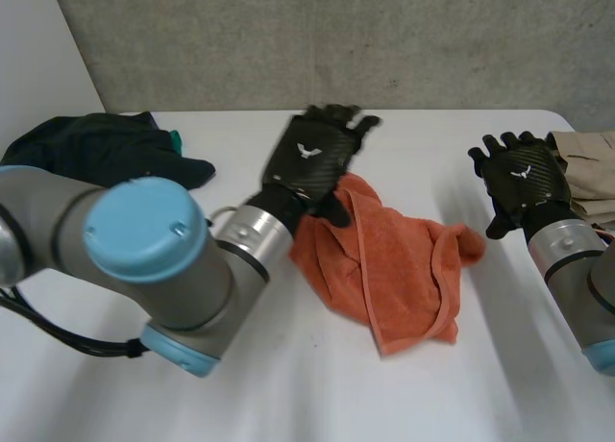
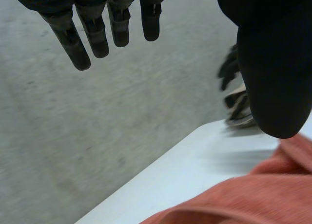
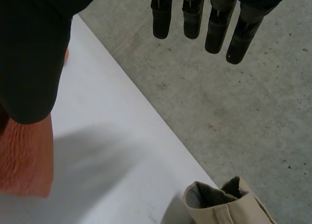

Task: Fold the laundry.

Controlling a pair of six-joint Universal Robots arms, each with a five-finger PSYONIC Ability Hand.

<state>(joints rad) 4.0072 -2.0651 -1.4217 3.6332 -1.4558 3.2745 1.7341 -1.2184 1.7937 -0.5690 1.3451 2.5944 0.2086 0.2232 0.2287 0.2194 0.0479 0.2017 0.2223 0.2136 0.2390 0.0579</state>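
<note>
Crumpled orange towel [image 1: 404, 259] lies on table [image 1: 317, 384]

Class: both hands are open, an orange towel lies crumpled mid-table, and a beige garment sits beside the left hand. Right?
No. In the head view the beige garment sits beside the right hand, not the left hand. Both hands are open; the orange towel lies crumpled mid-table.
</note>
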